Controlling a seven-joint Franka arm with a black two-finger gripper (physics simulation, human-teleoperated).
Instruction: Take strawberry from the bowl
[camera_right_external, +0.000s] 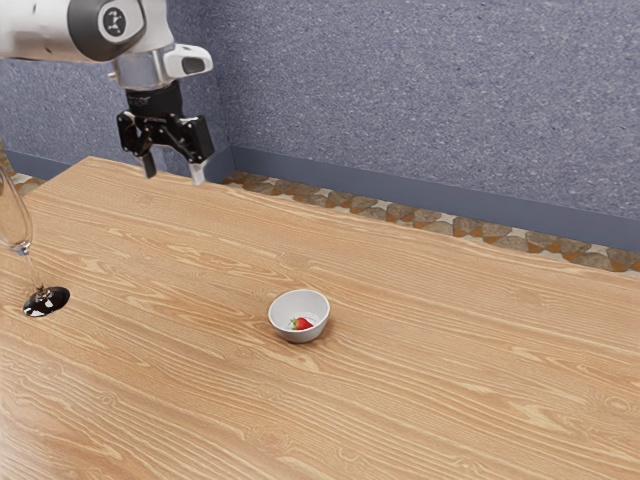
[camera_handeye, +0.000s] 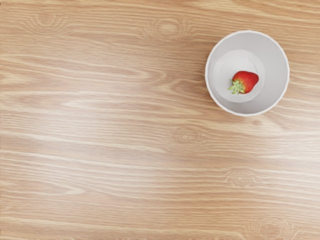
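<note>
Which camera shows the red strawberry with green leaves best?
The wrist view. It looks down into the round white bowl, so the red strawberry and its green leaves show large and clear. The exterior view shows it much smaller, a red spot with some green.

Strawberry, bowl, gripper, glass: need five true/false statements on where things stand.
1. The strawberry lies inside the bowl. True.
2. The gripper is shut on the strawberry. False: its fingers are apart with nothing between them, well away from the bowl.
3. The bowl is tipped on its side. False: it stands upright on the table.
4. The stemmed glass is nearer the exterior view's left edge than the bowl is. True.
5. The strawberry has no leaves on it. False: it has a green leafy cap.
</note>
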